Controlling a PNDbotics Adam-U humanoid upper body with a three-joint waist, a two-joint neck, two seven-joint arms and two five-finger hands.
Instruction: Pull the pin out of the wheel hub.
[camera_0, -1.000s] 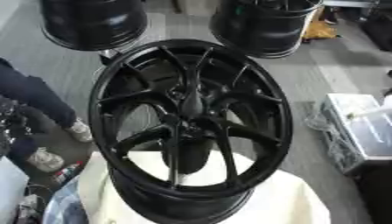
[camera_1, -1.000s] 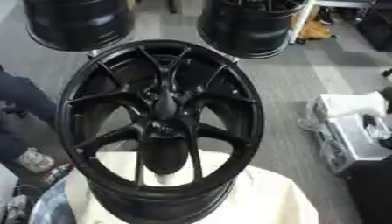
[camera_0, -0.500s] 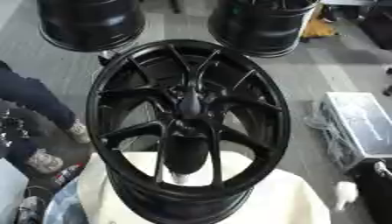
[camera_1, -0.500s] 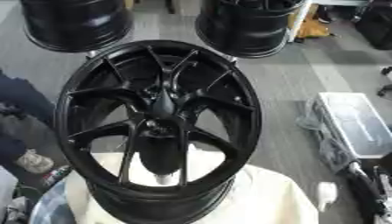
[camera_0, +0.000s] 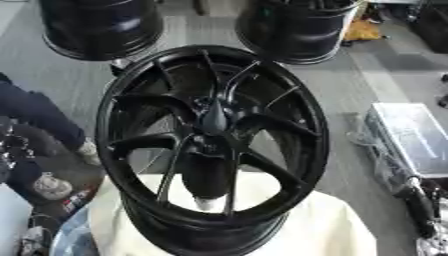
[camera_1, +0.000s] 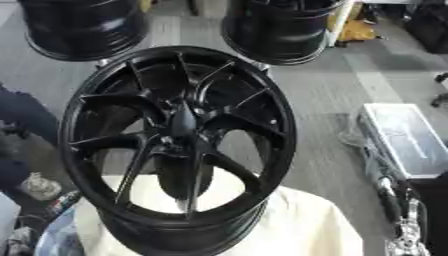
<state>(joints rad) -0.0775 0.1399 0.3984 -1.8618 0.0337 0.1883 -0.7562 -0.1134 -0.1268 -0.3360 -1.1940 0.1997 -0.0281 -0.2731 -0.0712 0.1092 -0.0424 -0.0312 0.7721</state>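
Wheel hub (camera_0: 213, 145), black, sits centre-frame on a cream cloth (camera_0: 328, 230); a dark, pointed pin stands at its centre. Robot's right arm (camera_1: 398, 210) shows at 4 o'clock, its hand's state unreadable; a blind reach could snag a spoke

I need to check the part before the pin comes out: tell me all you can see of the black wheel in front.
The black wheel is a glossy, metal-looking rim with thin paired spokes running from a central hub to a deep barrel. It lies face up, tilted toward the camera, on a cream cloth that wraps under its near edge. Light surface shows through the lower spoke gaps. A dark, pointed pin can be made out at the hub. Nothing else touches it; the robot's right arm shows at the lower right, apart from it.
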